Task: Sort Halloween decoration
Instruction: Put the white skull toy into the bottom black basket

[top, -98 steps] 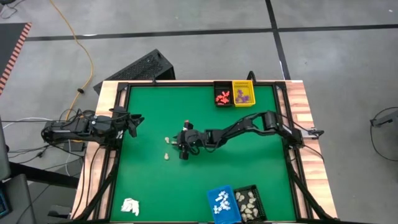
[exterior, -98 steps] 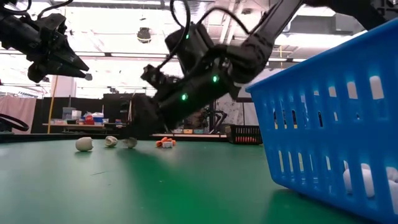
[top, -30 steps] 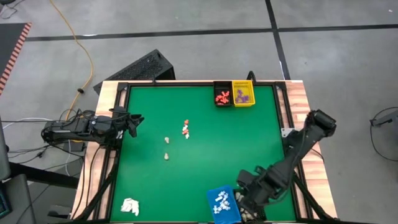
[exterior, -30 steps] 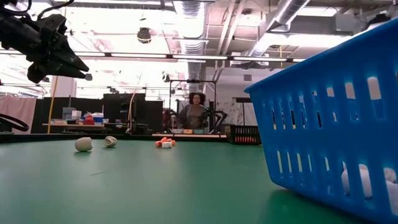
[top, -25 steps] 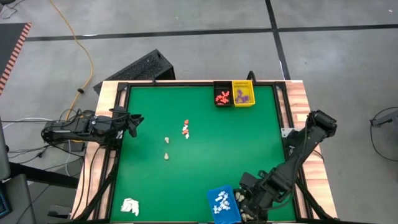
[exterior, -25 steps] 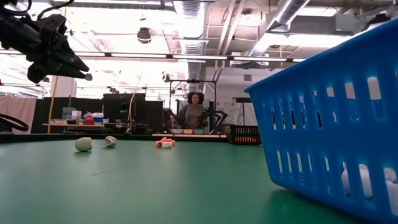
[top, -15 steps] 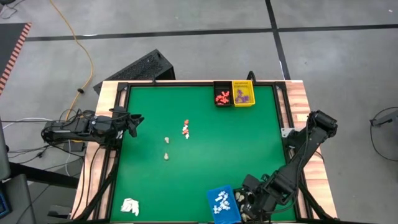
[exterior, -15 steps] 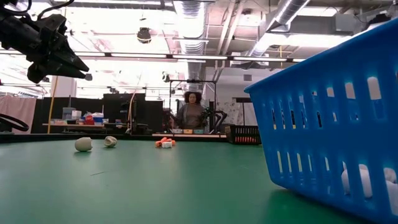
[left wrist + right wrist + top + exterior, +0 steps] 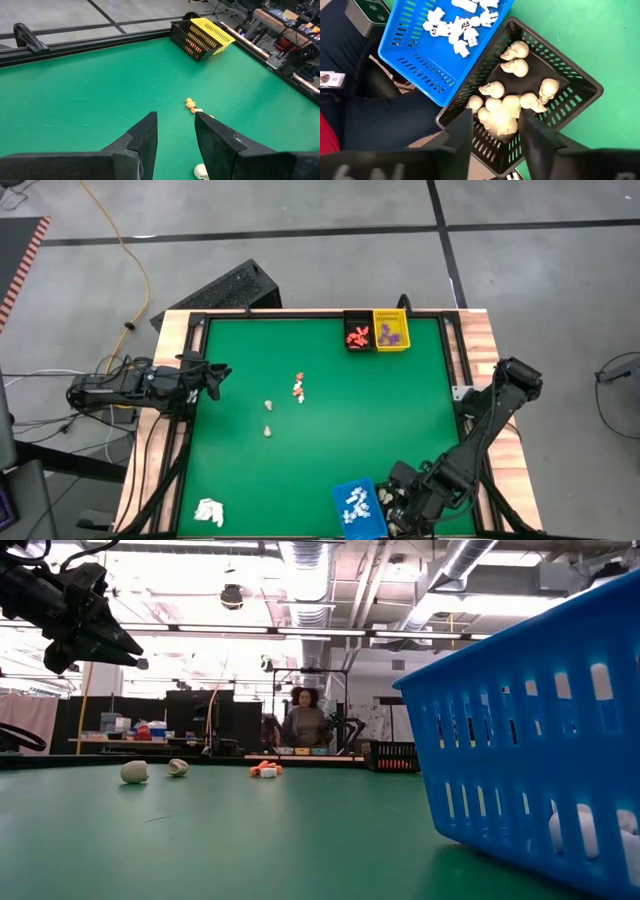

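Note:
My right gripper [image 9: 400, 510] hangs over the black basket [image 9: 580, 95] of cream skulls at the near right, fingers open. A blurred cream skull [image 9: 502, 119] shows between its fingertips, above the pile. My left gripper [image 9: 222, 372] waits open and empty above the mat's left edge. On the mat lie a small orange-and-white cluster [image 9: 299, 388] and two cream pieces [image 9: 269, 405] [image 9: 268, 431]. They also show in the low view, the cluster [image 9: 265, 770] beside the cream pieces [image 9: 134, 772]. My right gripper stands over the basket with the cream skull [image 9: 502, 119] between its fingertips, pointing down. A gap shows on one side of the skull. I cannot tell whether a finger still touches it.
A blue basket [image 9: 357, 508] of white pieces stands beside the black one. A black basket [image 9: 358, 332] with orange-red pieces and a yellow one [image 9: 392, 330] with purple pieces stand at the far edge. A white wadded lump [image 9: 209, 511] lies near left. A person [image 9: 303, 720] stands beyond the table.
My right gripper has moved far toward the table's near edge over the black basket of skulls. A few seconds ago it was at mid-table beside the loose pieces, where three cream pieces lay instead of two.

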Robot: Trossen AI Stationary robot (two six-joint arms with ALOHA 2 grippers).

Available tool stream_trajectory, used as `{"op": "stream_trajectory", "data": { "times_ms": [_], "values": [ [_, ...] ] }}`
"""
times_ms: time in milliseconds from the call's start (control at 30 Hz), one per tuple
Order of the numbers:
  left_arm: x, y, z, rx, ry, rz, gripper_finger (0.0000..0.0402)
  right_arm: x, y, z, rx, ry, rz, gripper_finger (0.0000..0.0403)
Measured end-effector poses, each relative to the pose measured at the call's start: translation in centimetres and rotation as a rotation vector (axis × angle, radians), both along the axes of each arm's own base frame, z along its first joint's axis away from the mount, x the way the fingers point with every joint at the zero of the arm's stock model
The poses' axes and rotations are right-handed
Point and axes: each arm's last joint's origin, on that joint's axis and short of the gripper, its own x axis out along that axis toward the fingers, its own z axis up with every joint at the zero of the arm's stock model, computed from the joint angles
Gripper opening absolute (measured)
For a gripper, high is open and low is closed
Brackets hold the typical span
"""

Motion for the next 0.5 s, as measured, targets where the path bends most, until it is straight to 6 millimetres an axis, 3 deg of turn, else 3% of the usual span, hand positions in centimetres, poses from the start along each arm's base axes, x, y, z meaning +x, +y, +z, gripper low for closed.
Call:
{"op": "stream_trajectory", "data": {
  "times_ms": [167,267,500],
  "values": [
    [0.0,0.0,0.0,0.000,0.000,0.000,0.0121,0.0,-0.1,0.0,-0.011,-0.001,0.006,0.0194],
    [0.0,0.0,0.0,0.000,0.000,0.000,0.0121,0.6,-0.5,0.1,-0.113,-0.106,0.049,0.0199],
    [0.0,0.0,0.0,0.000,0.000,0.000,0.0121,5.6,-4.2,1.1,-0.529,-0.448,0.148,0.0193]
  ]
}}
